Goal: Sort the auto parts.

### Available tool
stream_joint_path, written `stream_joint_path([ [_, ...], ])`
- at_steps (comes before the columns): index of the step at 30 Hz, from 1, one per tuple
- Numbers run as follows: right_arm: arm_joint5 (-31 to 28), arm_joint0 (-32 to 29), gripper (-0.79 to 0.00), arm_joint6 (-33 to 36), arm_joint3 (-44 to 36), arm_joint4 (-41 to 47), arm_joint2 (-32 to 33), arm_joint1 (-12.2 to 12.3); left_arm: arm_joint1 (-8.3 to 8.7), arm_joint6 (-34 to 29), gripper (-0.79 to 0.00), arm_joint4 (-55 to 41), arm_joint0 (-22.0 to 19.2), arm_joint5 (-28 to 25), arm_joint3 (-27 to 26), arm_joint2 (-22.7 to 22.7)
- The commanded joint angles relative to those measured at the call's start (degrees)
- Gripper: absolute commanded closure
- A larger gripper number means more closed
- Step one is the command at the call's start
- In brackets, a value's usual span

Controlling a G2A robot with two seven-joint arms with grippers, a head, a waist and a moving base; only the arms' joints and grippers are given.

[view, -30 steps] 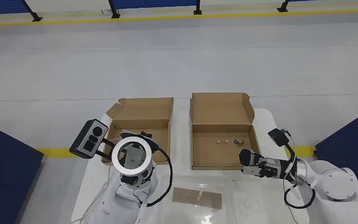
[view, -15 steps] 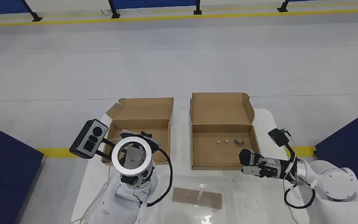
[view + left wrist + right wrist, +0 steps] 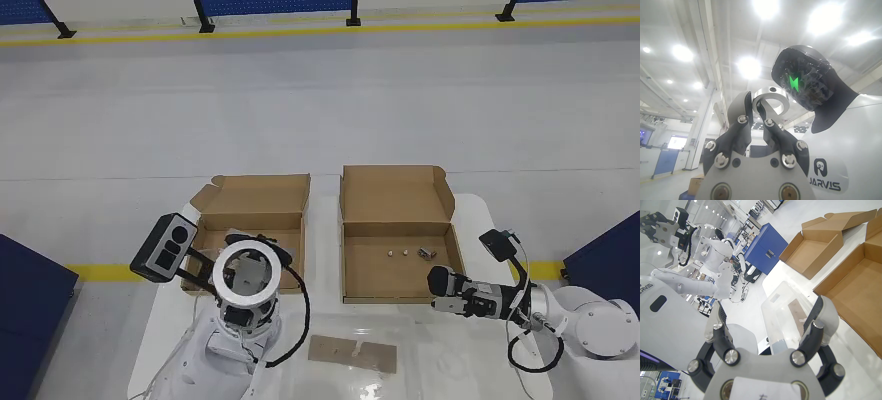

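**Left gripper [image 3: 753, 102] nudged sideways with metal ring [image 3: 762, 92]**

It shifted slightly toward the right gripper [image 3: 770, 311], clamped on the ring: one finger inside the hoop, one outside. The right gripper stayed put, fingers spread, holding nothing. The right box [image 3: 380, 275] with small parts [image 3: 405, 252] lay just ahead of it, the clear bin [image 3: 776, 298] near its fingertips.
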Motion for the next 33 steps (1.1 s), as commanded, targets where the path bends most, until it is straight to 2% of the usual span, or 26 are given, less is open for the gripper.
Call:
stream_joint_path([
  [1, 0.0, 0.0, -0.785, 0.0, 0.0, 0.0, 0.0, 0.0, 0.33, -3.5, 0.000, 0.7, 0.7, 0.0, 0.6, -1.2],
  [10, 0.0, 0.0, -0.785, 0.0, 0.0, 0.0, 0.0, 0.0, 2.06, -14.9, 0.000, 1.3, 6.1, -0.6, 1.0, -7.4],
  [16, 0.0, 0.0, -0.785, 0.0, 0.0, 0.0, 0.0, 0.0, 2.95, -19.3, 0.000, 1.2, 9.8, -0.7, 0.4, -11.0],
  [20, 0.0, 0.0, -0.785, 0.0, 0.0, 0.0, 0.0, 0.0, 3.30, -22.3, 0.000, 1.7, 10.9, -0.4, 0.1, -11.7],
  [31, 0.0, 0.0, -0.785, 0.0, 0.0, 0.0, 0.0, 0.0, 3.30, -22.3, 0.000, 1.7, 10.9, -0.4, 0.1, -11.7],
  [33, 0.0, 0.0, -0.785, 0.0, 0.0, 0.0, 0.0, 0.0, 3.37, -24.4, 0.000, 2.9, 10.9, 1.4, -0.1, -11.5],
])
